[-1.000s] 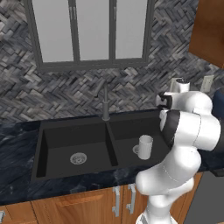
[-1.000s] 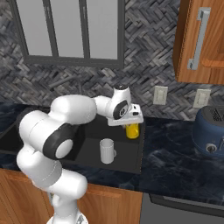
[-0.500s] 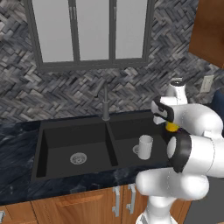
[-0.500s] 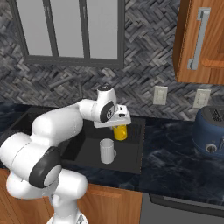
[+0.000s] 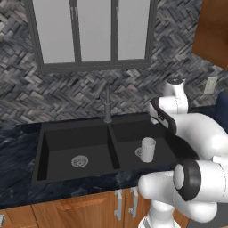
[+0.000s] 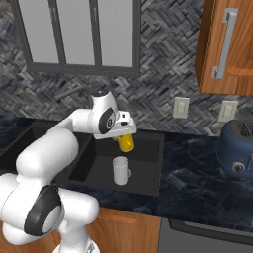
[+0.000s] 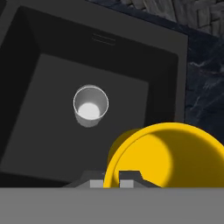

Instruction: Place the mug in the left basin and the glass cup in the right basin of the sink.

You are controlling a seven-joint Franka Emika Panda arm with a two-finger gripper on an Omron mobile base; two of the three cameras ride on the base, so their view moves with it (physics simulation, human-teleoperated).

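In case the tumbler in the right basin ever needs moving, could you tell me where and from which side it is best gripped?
Probably from above: the glass cup stands upright with its open mouth up, no handle, in the right basin. Pinch the rim, one finger inside.

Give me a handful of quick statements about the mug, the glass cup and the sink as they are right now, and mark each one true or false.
1. The glass cup stands upright in the right basin. True.
2. The mug rests on the floor of the left basin. False: the gripper holds it in the air over the right basin.
3. The gripper is shut on the mug. True.
4. The glass cup lies on its side. False: in the hand view its open mouth faces up.
5. The left basin has a cup in it. False: it shows just its silver drain.
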